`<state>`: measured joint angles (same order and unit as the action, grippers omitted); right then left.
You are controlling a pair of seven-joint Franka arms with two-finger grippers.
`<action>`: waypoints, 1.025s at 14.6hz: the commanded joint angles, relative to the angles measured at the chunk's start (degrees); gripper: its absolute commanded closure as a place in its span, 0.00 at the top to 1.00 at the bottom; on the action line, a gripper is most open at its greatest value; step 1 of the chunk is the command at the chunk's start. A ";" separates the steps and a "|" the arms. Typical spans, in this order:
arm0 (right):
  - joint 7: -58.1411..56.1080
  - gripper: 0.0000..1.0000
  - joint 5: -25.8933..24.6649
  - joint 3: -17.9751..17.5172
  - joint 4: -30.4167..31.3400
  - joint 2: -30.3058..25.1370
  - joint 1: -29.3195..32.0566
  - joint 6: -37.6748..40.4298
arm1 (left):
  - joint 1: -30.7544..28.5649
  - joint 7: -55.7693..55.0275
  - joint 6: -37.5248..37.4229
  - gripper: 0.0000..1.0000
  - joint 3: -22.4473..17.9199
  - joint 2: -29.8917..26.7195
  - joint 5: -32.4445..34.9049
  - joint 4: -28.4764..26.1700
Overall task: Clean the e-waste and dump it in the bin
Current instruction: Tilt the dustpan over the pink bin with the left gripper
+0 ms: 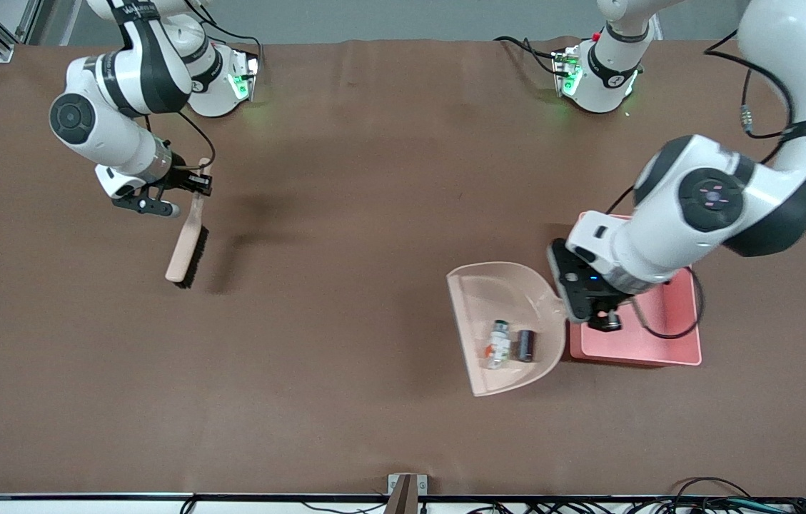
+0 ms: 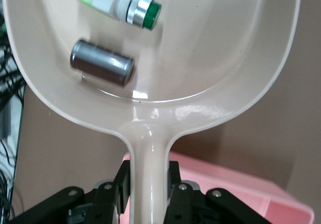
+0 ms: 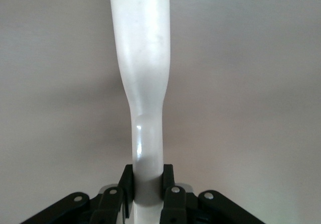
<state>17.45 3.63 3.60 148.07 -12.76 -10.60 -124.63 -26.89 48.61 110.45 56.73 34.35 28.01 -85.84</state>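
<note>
Left tool (image 2: 148, 191) clamps the dustpan (image 1: 477, 300) handle beside the bin (image 1: 667, 350), e-waste (image 1: 510, 344) lying inside; tipping it over the rim comes next. Right tool (image 3: 148, 189) grips the brush (image 1: 187, 246) above the tabletop (image 1: 345, 214).

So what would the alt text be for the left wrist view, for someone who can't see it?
The left gripper is shut on the handle of a beige plastic dustpan, which holds a white-and-green component and a small dark cylindrical part. A corner of the pink plastic bin shows beneath the handle.
</note>
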 commanded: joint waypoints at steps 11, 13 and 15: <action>-23.16 0.00 -2.58 -0.97 9.34 1.85 18.85 -15.80 | -23.63 31.27 -0.93 0.25 2.51 -1.39 0.20 -4.86; -23.16 0.00 -2.58 -0.97 9.25 3.61 19.04 -16.43 | -26.26 32.34 -1.02 0.25 2.25 -1.48 3.70 -6.79; -23.08 0.00 -2.49 -0.97 9.25 5.11 19.21 -16.87 | -27.16 32.25 -1.02 0.25 2.16 -1.66 6.69 -8.55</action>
<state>-5.37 1.87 3.48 157.01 -8.60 7.61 -140.46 -52.78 80.61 109.66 58.15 34.34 32.09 -92.05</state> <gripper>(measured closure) 0.736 0.661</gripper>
